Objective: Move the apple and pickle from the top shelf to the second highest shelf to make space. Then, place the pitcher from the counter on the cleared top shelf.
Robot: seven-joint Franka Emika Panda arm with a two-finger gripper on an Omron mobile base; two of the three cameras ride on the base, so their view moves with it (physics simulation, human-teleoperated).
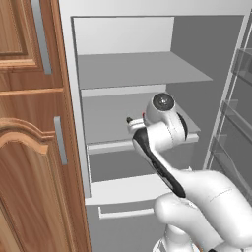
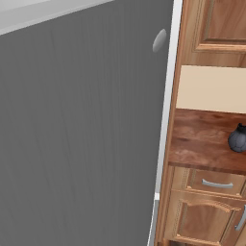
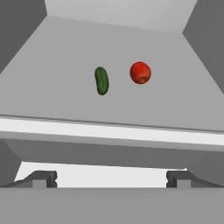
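The left base view looks forward and down from behind the arm [image 1: 197,197] into the open fridge, near enough that the top shelf [image 1: 140,69] and second highest shelf [image 1: 113,115] span its middle. The right base view faces the grey fridge door [image 2: 81,134] close up, with the tabletop [image 2: 202,139] and pitcher [image 2: 238,138] beyond. The hand view looks along a shelf [image 3: 109,131] at the pickle [image 3: 101,80] and apple [image 3: 140,72].

Pickle [image 3: 101,80] beside apple [image 3: 140,72] on shelf [image 3: 52,87]
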